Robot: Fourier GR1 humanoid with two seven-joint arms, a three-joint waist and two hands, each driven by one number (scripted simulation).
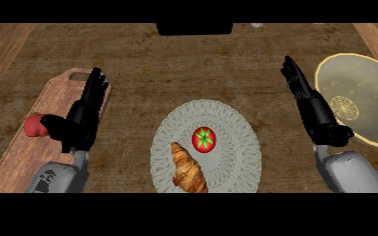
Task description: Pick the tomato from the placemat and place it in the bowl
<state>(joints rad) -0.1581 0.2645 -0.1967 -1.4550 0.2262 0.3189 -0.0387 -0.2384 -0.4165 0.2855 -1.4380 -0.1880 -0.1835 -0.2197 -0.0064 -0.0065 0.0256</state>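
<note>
A red tomato (204, 139) with a green star-shaped top rests near the middle of a round white lace placemat (229, 125). A yellow-rimmed bowl (347, 77) stands at the right edge of the counter. My right hand (314, 107) is between the placemat and the bowl, fingers straight and pointing away, apart from the tomato. My left hand (83, 112) is over the wooden board at the left, fingers straight, holding nothing.
A brown croissant (188, 169) lies on the placemat just below and left of the tomato. A wooden cutting board (33, 150) sits at the left with a red object (33, 125) on it, beside my left thumb. A dark block (195, 28) is at the counter's far edge.
</note>
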